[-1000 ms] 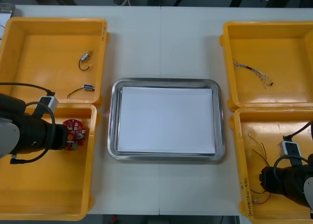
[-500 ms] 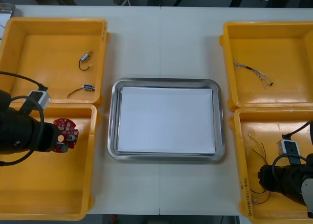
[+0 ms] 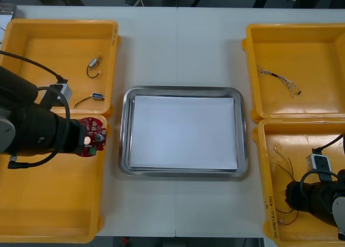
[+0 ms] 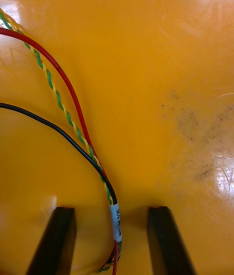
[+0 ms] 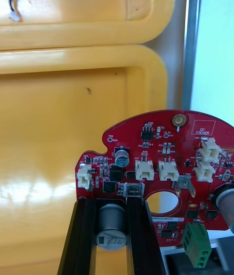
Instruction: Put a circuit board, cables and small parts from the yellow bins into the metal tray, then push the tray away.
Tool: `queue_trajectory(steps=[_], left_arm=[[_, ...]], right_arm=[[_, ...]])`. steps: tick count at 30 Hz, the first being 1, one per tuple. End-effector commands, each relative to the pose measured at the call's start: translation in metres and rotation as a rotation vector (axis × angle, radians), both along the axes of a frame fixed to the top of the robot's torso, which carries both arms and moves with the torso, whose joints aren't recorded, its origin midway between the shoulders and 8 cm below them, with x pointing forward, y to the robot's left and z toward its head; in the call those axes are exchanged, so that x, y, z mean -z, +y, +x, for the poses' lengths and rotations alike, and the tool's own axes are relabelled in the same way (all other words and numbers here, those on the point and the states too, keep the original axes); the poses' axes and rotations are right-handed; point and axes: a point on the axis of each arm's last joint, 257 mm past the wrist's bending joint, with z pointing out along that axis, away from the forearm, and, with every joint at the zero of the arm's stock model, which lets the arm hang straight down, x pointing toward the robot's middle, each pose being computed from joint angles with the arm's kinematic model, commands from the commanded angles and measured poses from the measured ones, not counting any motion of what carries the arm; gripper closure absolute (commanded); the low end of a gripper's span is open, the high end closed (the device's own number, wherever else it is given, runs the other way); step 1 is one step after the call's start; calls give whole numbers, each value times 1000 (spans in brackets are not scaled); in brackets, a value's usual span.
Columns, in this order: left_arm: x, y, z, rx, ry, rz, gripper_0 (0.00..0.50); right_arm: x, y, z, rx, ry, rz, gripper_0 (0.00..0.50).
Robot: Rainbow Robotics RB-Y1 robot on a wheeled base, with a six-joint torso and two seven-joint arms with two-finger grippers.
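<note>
Where near left bin (image 3: 101, 193) meets tray (image 3: 123, 150): narrow bare table (image 3: 112, 171) strip; circuit board (image 3: 92, 135) held over the bin's rim.
Left gripper (image 3: 81, 143): clamped on that board, round, red, white connectors.
Right gripper (image 3: 294, 196): low in near right bin (image 3: 312, 144), fingers (image 4: 61, 236) wide apart, cables (image 4: 113, 221) between.

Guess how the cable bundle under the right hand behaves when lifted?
Probably floppy: the cable bundle lies in loose curves on the bin, so it should droop and trail. Red, black and twisted strands meet at a white label between the right hand's open fingers, likely rising together. Thin, so probably light.
</note>
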Motion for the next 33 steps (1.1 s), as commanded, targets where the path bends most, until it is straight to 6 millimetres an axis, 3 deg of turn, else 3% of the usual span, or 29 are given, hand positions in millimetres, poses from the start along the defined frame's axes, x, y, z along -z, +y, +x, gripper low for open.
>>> queue_trajectory(steps=[1,8,14,24,31,33], left_arm=[[-15,-24,10,6,-65,46,499],[-6,-64,13,-6,-63,17,497],[8,-94,28,-37,-67,-57,498],[41,-124,55,-80,-76,-83,498],[66,-129,62,-77,-74,-75,498],[70,-130,61,-75,-72,-70,498]], right_arm=[[21,7,-22,33,60,35,500],[15,2,-20,39,48,29,500],[-6,-6,-18,48,30,19,500],[-70,-16,-29,47,50,-29,500],[-117,-17,-44,29,58,-12,500],[-132,-17,-37,18,16,-10,500]])
